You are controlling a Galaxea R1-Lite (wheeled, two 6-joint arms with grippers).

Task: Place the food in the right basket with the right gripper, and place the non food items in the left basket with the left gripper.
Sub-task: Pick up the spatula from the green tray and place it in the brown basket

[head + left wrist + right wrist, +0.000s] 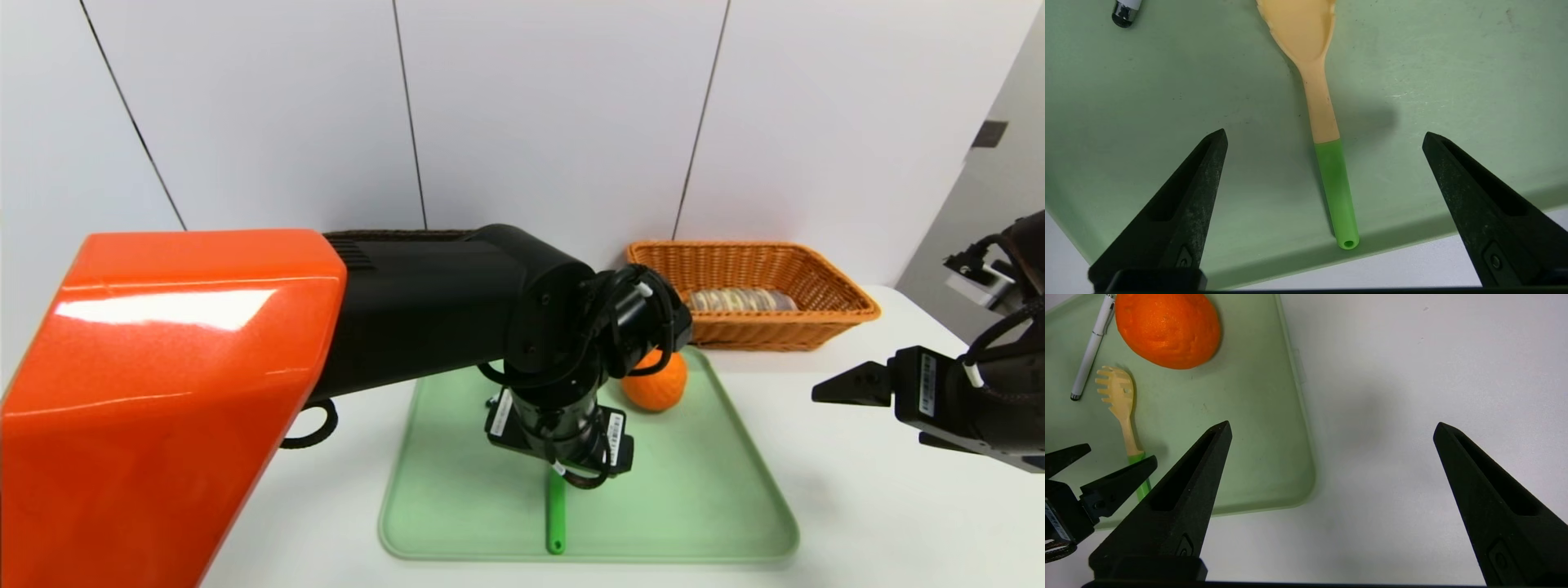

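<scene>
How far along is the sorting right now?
Done: the striped roll lies in the orange basket. In hand: the open left gripper hovers over the pasta spoon on the green tray, nothing gripped. Left: spoon, pen and orange. The right gripper waits open beside the tray.

Glossy orange shell on the left arm (171, 384); matt, faintly scuffed pale green plastic tray (1453, 102); smooth matt plastic pasta spoon (1323, 118); dimpled peel on the orange fruit (1167, 328); woven wicker right basket (816, 282); smooth white table (1412, 396).
</scene>
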